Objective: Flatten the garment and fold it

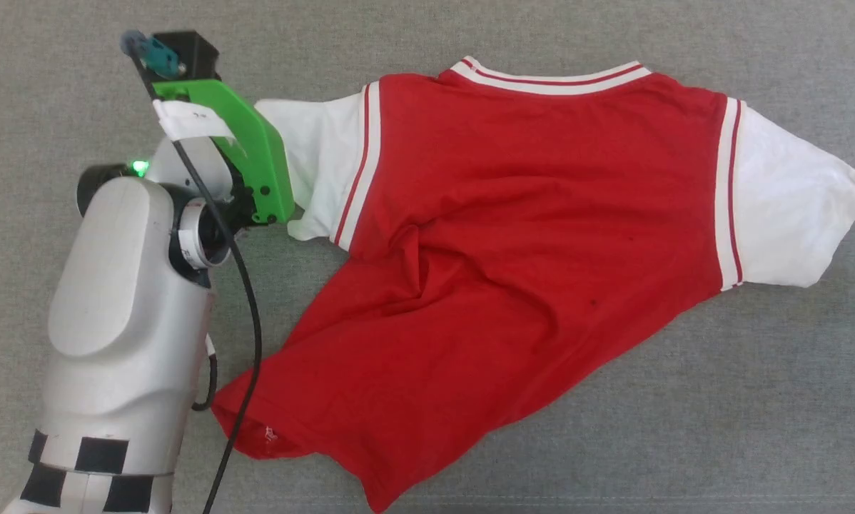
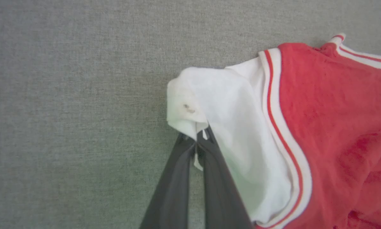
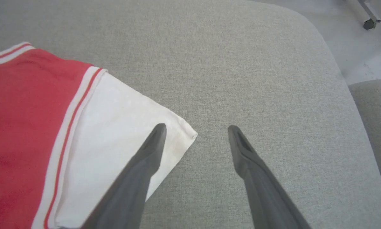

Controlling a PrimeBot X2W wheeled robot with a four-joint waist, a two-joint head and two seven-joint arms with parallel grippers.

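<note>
Shirt (image 1: 506,250), red, rumpled on grey cushion (image 1: 684,428). My left gripper (image 2: 197,139): fingers clamped together on 9 o'clock sleeve (image 2: 235,127) hem. My right gripper (image 3: 197,129): fingers apart at 3 o'clock sleeve (image 3: 114,133) corner.

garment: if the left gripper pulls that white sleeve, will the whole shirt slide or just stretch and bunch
Likely floppy: the garment creases and folds at its middle, so it should drape, not hold shape. A pull may stretch the sleeve first, as the left gripper pinches only its edge. It may drag rather than glide, since the surface beneath looks like woven cloth.
</note>
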